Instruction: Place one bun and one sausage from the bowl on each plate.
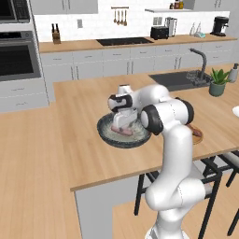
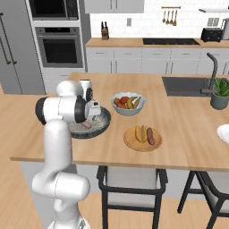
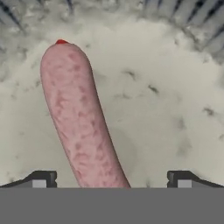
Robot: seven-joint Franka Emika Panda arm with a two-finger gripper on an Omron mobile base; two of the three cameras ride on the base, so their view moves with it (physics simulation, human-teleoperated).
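Sausage (image 3: pixel 81 118): one pinkish cylinder lying on the speckled floor of the dark bowl (image 1: pixel 106 136), running from between the fingertips away toward the ribbed wall.

Gripper (image 3: pixel 111 179): lowered into the bowl, jaws spread wide apart, nothing clamped. The sausage sits off-centre, nearer one finger.

Risk, judged: closing from here may pinch the sausage near its end, not its middle, so it could pivot, roll on the curved floor, or slip out on the lift. A descent too deep would press the fingertips into the bowl and shove it across the counter.

Wooden plate (image 2: pixel 129 141): already carries one bun (image 2: pixel 140 133) and a second sausage (image 2: pixel 150 136), side by side.

White plate (image 2: pixel 223 132): at the right edge of the counter, cut off by the frame; contents cannot be told.

Fruit bowl (image 2: pixel 128 104): just behind the wooden plate.

Surface: pale wood island counter (image 2: pixel 188 147); the dark bowl stands near its front left corner, sink (image 2: pixel 185 86) and potted plant (image 2: pixel 220 94) toward the back right.

Room: grey cabinets, wall oven, cooktop, toaster, knife block, black stools under the front edge.
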